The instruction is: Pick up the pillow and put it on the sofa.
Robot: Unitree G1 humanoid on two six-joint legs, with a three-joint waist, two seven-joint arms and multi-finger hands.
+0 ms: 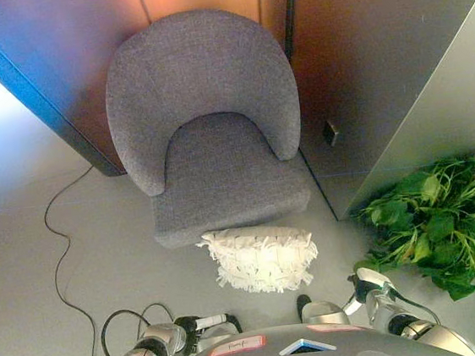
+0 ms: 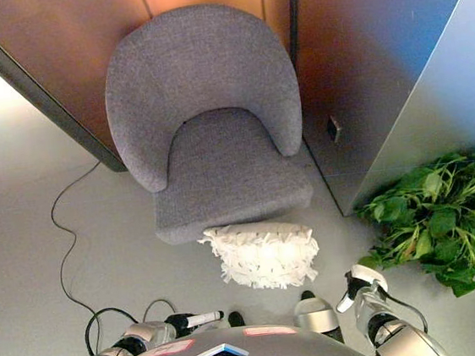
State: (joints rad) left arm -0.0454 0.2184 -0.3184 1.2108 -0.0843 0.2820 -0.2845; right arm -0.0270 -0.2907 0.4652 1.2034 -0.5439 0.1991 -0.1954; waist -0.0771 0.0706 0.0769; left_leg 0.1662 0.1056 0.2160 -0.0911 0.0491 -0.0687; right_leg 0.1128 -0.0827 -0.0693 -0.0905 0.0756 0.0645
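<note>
A white fringed pillow (image 1: 263,258) lies on the floor, touching the front edge of a grey upholstered sofa chair (image 1: 220,171). The chair's seat is bare. My left hand (image 1: 198,324) shows low at the bottom left, short of the pillow, its fingers relaxed and holding nothing. My right hand (image 1: 366,288) shows at the bottom right, to the right of the pillow and apart from it, also relaxed and holding nothing. The pillow also shows in the right eye view (image 2: 264,254).
A leafy green plant (image 1: 442,220) stands on the floor at the right, close to my right hand. Brown wall panels (image 1: 376,36) stand behind and to the right of the chair, with a socket (image 1: 330,132) low on the right one. Open floor lies to the left.
</note>
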